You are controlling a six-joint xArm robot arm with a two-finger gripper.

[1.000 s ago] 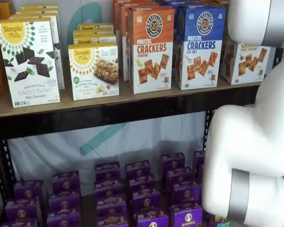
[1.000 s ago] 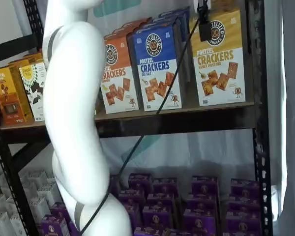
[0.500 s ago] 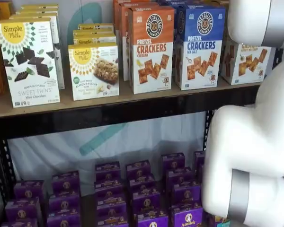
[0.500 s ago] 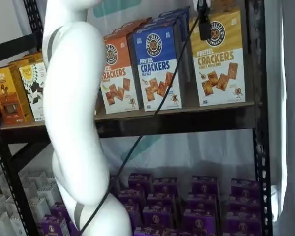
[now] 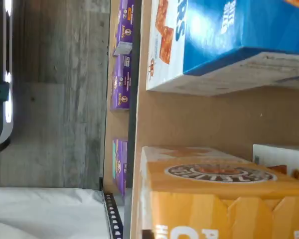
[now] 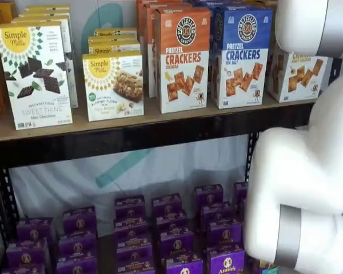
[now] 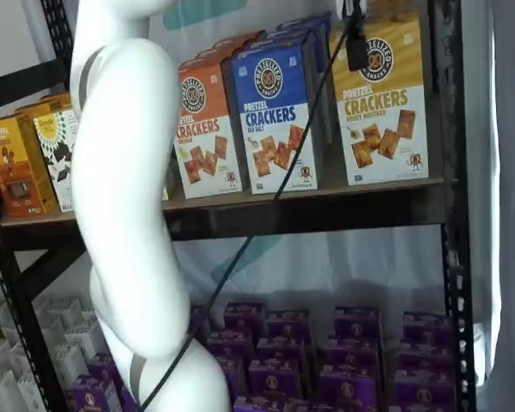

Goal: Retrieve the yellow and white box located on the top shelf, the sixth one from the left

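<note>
While the white xArm [image 7: 120, 197] fills the foreground in both shelf views, the tall yellow and white Pretzel Crackers box [image 7: 384, 103] stands upright at the right end of the top shelf [image 7: 318, 210], a brown wooden board with a thick black front rail. Its right edge sits near the black upright [image 7: 451, 129]; its left side has a clear strip of bare board between it and the blue-topped Pretzel Crackers carton [image 7: 275, 116]. Wrist view confirms that strip: bare brown board between the blue carton and the yellow carton top with its round black logo [image 5: 219, 194]. In a shelf view only the white lower part of the target [image 6: 297, 77] shows, the arm covering the rest. An orange-topped Pretzel Crackers carton [image 6: 182, 60] stands left of the blue one, white Simple Mills boxes [image 6: 37, 74] further left. A black cable [image 7: 266, 215] crosses in front of the shelf, with a small black piece [image 7: 357, 47] hanging over the yellow box face; whether that is a finger I cannot tell, so gripper opening is unknown. Small purple boxes [image 6: 171, 234] fill the level below. White sheet behind, grey wood-look floor [image 5: 65, 99].
</note>
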